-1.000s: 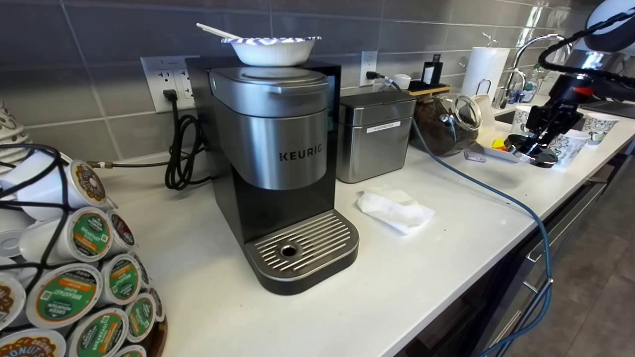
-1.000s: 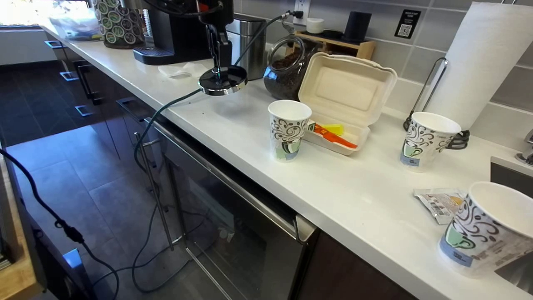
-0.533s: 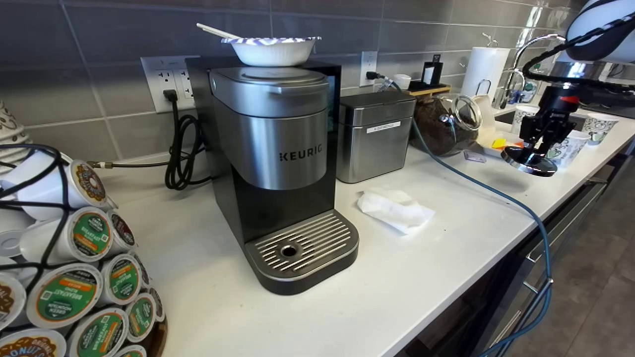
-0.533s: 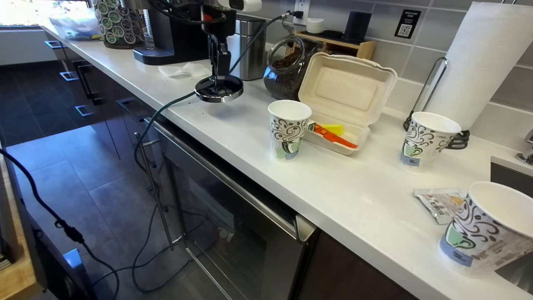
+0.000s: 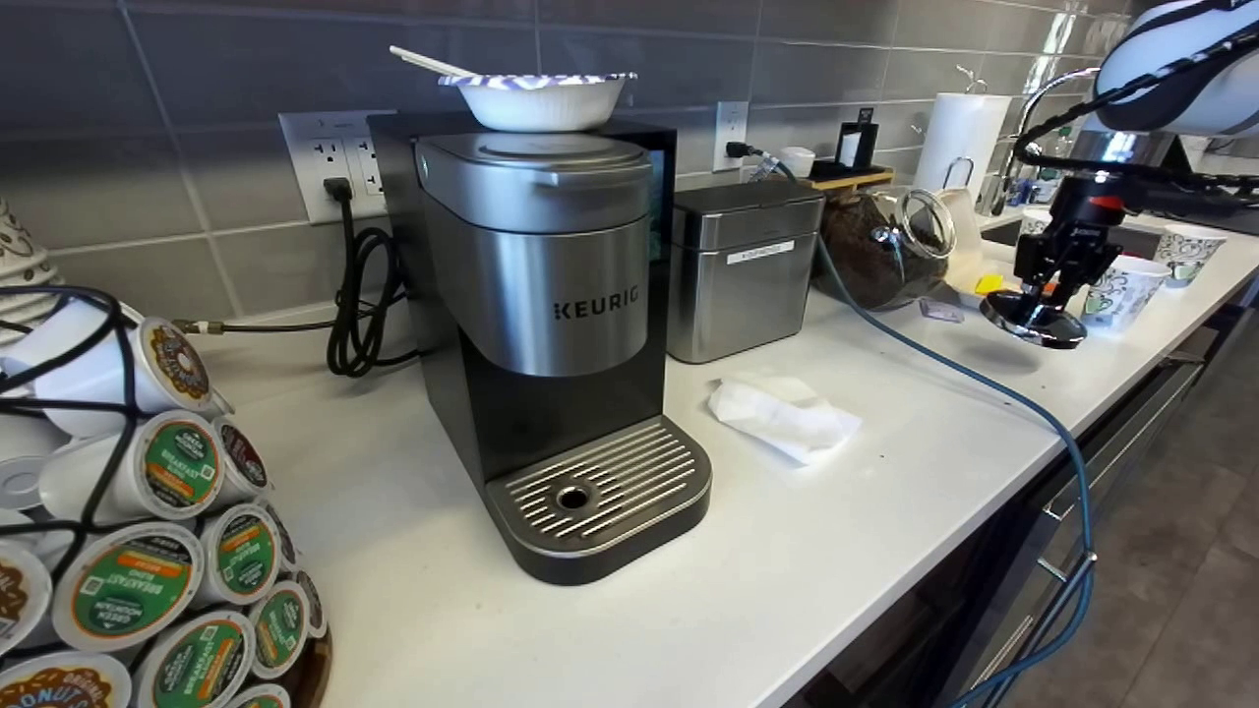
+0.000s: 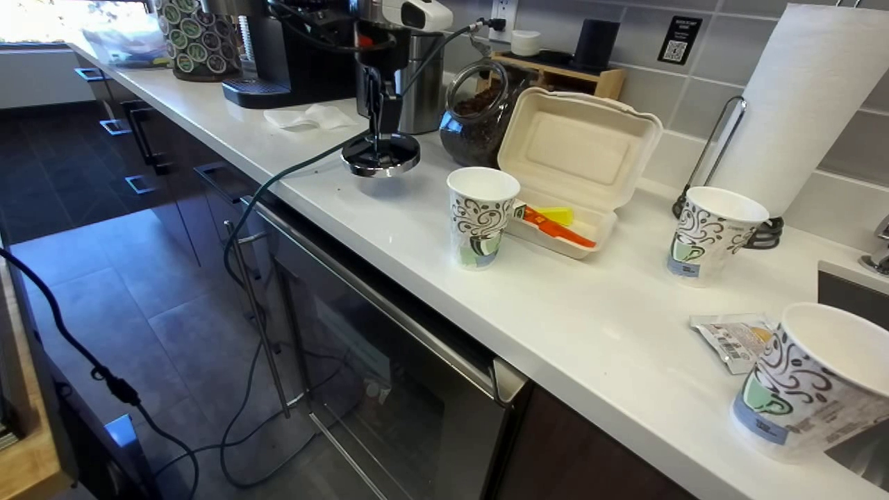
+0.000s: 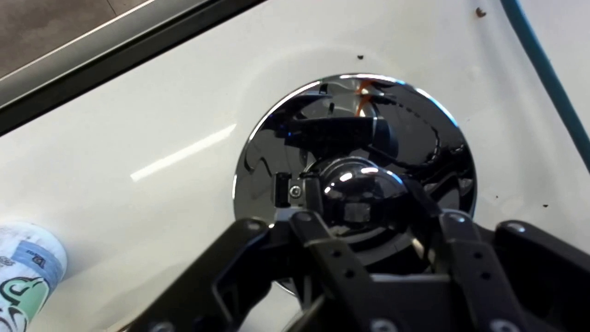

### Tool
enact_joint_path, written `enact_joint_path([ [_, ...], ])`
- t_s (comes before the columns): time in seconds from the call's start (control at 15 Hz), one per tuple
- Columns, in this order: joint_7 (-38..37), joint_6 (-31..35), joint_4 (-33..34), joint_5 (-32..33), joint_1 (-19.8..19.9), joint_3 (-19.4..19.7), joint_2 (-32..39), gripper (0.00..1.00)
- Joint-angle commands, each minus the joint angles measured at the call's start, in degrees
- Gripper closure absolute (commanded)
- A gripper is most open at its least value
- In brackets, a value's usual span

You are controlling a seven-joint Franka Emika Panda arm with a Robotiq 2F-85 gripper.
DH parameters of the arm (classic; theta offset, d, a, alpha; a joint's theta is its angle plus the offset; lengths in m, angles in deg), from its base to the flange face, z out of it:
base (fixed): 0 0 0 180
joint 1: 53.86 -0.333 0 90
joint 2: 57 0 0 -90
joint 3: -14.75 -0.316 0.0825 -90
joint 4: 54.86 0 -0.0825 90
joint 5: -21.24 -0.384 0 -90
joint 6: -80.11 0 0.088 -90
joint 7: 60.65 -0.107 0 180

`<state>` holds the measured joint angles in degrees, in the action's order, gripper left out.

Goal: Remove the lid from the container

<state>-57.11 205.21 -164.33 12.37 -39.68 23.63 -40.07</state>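
Note:
A round, mirror-black lid [image 7: 350, 101] with a chrome rim hangs level a little above the white counter. My gripper [image 7: 362, 198] is shut on the lid's domed knob, one finger on each side. In both exterior views the gripper [image 6: 378, 118] points straight down with the lid [image 6: 380, 156] below it. The glass jar [image 6: 476, 132], the container with a round open mouth, lies tipped near the wall, dark brown contents inside. Beside it stands a pale box [image 6: 555, 243], its hinged top raised, holding yellow and orange-red packets.
A paper cup [image 6: 479, 222] stands before the box; two more are nearer the sink. A blue cable [image 5: 984, 379] crosses the counter and hangs over its front edge. The coffee maker [image 5: 551, 295], metal canister [image 5: 748, 285] and crumpled napkin [image 5: 782, 418] lie farther along.
The lid and gripper have come down closer to the counter and shifted slightly along it, toward the coffee maker in an exterior view. The grip on the knob is unchanged.

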Motion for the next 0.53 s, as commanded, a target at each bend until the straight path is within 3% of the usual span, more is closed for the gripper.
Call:
enact_joint_path([
  [0.0, -0.9, -2.1, 2.2, 0.2, 0.0, 0.4, 1.9, 0.79],
  [0.47, -3.6, -3.1, 5.3, 1.6, -0.4, 1.2, 5.8, 0.79],
])
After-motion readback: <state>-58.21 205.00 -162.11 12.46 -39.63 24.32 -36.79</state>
